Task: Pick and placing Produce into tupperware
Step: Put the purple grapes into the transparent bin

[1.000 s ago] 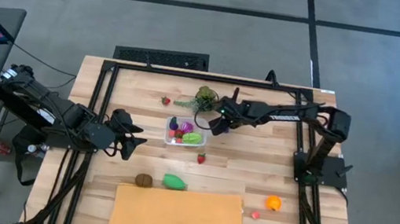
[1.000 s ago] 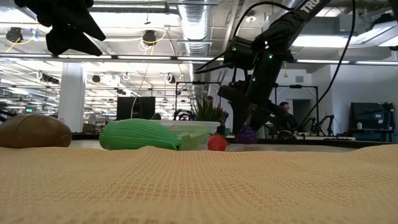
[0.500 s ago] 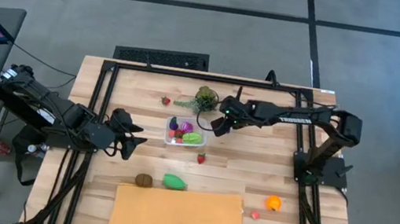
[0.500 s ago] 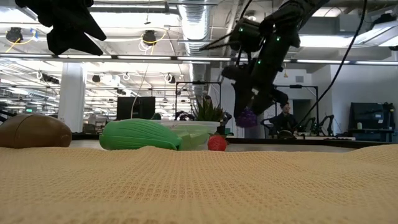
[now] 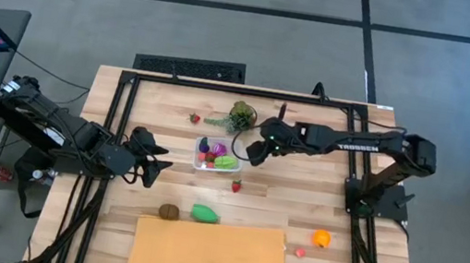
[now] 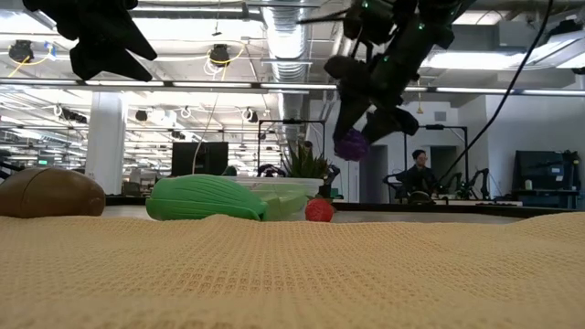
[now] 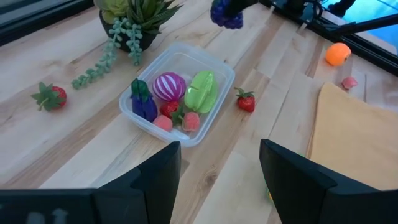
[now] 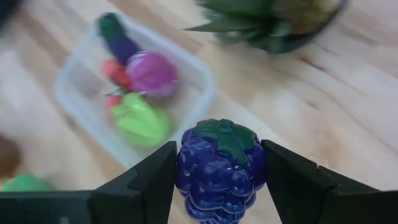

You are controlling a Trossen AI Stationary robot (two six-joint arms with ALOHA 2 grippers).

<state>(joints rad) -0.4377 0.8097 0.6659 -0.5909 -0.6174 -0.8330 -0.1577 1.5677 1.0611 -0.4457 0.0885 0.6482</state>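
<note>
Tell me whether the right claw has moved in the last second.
Yes. The right claw, shut on the purple grapes, has risen above the tupperware.

White lettering "TROSSEN" runs along the right arm's forearm link [image 5: 361, 147], seen from above, over the far right part of the bench. No other text, number or sign is legible anywhere.

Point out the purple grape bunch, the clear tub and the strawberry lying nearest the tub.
grape bunch [image 8: 219, 163]: right wrist view, middle of the cluster.
tub [image 7: 216, 65]: left wrist view, its rim.
strawberry [image 7: 247, 102]: left wrist view, red body.
</note>
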